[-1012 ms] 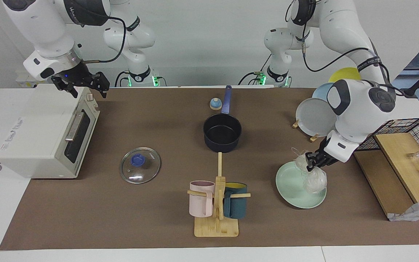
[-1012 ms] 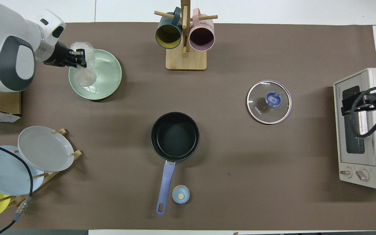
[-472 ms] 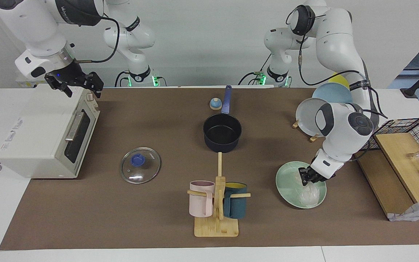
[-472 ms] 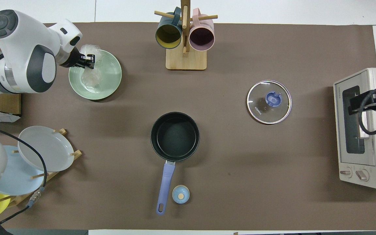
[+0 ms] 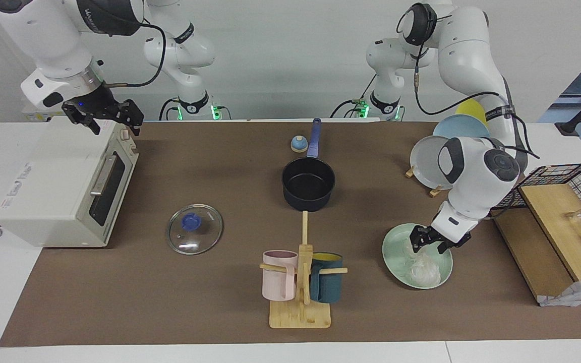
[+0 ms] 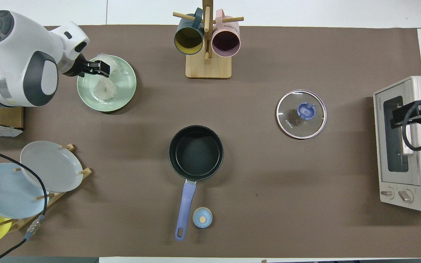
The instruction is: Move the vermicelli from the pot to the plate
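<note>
The vermicelli [image 5: 424, 268] lies as a white translucent clump on the mint-green plate [image 5: 395, 250], toward the left arm's end of the table. It also shows in the overhead view [image 6: 104, 87] on the plate [image 6: 125, 86]. My left gripper [image 5: 428, 242] is open just over the plate, directly above the clump, with a few strands near its fingers. The navy pot [image 5: 308, 184] stands mid-table with its black inside empty and its blue handle pointing toward the robots. My right gripper [image 5: 117, 127] is open and waits above the toaster oven.
A glass lid [image 5: 194, 229] lies beside the toaster oven [image 5: 58, 181]. A mug rack [image 5: 300, 282] stands farther from the robots than the pot. A plate rack [image 5: 429, 161] holds grey and light blue plates. A small blue knob [image 5: 298, 144] sits by the pot's handle.
My left gripper came down over the plate with the vermicelli, then opened. The clump now rests on the plate. The right arm shifted slightly above the oven.
</note>
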Controlling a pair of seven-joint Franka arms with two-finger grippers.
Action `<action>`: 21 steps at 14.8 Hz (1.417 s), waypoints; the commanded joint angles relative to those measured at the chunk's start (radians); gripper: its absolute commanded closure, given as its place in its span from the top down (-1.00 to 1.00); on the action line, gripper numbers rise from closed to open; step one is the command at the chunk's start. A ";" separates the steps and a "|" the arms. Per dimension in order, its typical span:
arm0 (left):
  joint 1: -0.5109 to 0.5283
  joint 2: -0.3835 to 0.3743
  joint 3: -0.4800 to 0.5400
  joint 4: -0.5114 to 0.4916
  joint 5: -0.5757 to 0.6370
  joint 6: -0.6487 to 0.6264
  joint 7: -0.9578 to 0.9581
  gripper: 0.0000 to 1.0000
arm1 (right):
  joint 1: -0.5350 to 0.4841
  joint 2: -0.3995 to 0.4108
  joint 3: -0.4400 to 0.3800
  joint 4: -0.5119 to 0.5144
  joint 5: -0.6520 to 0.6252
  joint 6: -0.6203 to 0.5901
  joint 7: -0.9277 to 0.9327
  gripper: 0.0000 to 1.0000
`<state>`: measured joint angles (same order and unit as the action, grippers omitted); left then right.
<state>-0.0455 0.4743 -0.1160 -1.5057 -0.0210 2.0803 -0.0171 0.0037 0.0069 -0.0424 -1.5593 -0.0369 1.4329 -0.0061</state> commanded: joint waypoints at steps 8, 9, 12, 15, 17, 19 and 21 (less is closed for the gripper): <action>0.006 -0.396 0.007 -0.041 0.024 -0.491 -0.020 1.00 | -0.017 -0.018 0.018 -0.019 0.018 0.007 0.009 1.00; 0.006 -0.416 0.007 -0.045 0.024 -0.517 -0.023 1.00 | -0.019 -0.018 0.018 -0.019 0.018 0.007 0.009 1.00; 0.003 -0.496 0.010 -0.123 0.024 -0.537 -0.043 1.00 | -0.017 -0.018 0.018 -0.019 0.018 0.007 0.009 1.00; -0.004 -0.531 0.009 -0.174 0.023 -0.531 -0.078 1.00 | -0.017 -0.018 0.018 -0.018 0.018 0.007 0.009 1.00; -0.013 -0.517 0.010 -0.154 0.016 -0.516 -0.084 1.00 | -0.017 -0.018 0.018 -0.019 0.018 0.007 0.009 1.00; -0.027 -0.511 0.015 -0.137 0.013 -0.511 -0.109 1.00 | -0.017 -0.018 0.018 -0.019 0.018 0.007 0.009 1.00; -0.027 -0.513 0.015 -0.142 0.015 -0.508 -0.109 1.00 | -0.019 -0.018 0.018 -0.019 0.018 0.007 0.009 1.00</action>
<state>-0.0518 -0.0215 -0.1127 -1.6314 -0.0197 1.5536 -0.1045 0.0037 0.0069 -0.0394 -1.5593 -0.0363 1.4329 -0.0061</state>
